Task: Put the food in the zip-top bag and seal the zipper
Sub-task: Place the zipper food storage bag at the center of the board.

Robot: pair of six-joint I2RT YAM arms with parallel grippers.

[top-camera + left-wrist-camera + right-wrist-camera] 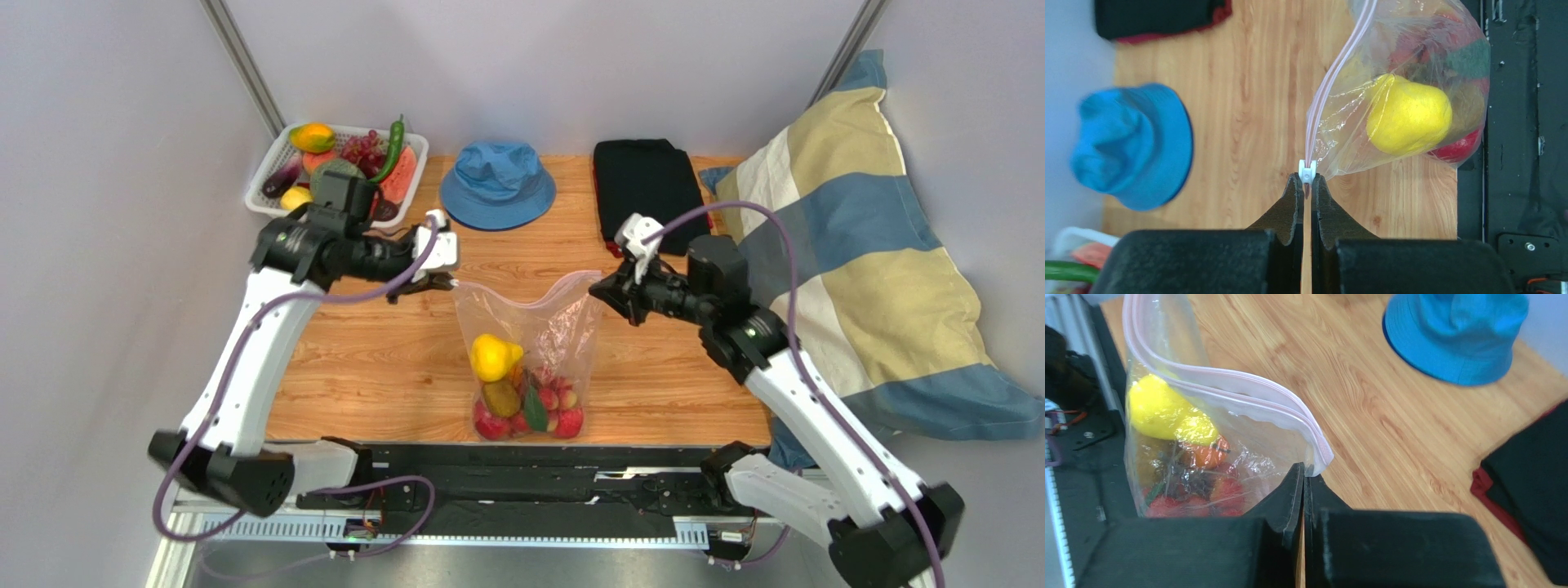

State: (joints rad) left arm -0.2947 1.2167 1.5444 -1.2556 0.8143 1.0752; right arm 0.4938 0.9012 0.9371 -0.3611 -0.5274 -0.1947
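The zip-top bag (530, 321) stood upright on the wooden table (368, 355) near its front edge, stretched between both arms. The left gripper (1307, 179) was clamped tight on the white slider (1308, 169) at one end of the zipper (1229, 386), and the right gripper (1304, 471) pinched the bag's other top corner. The food (521, 410) sat piled in the bottom.

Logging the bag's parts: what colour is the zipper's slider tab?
White; the slider tab shows best in the left wrist view.
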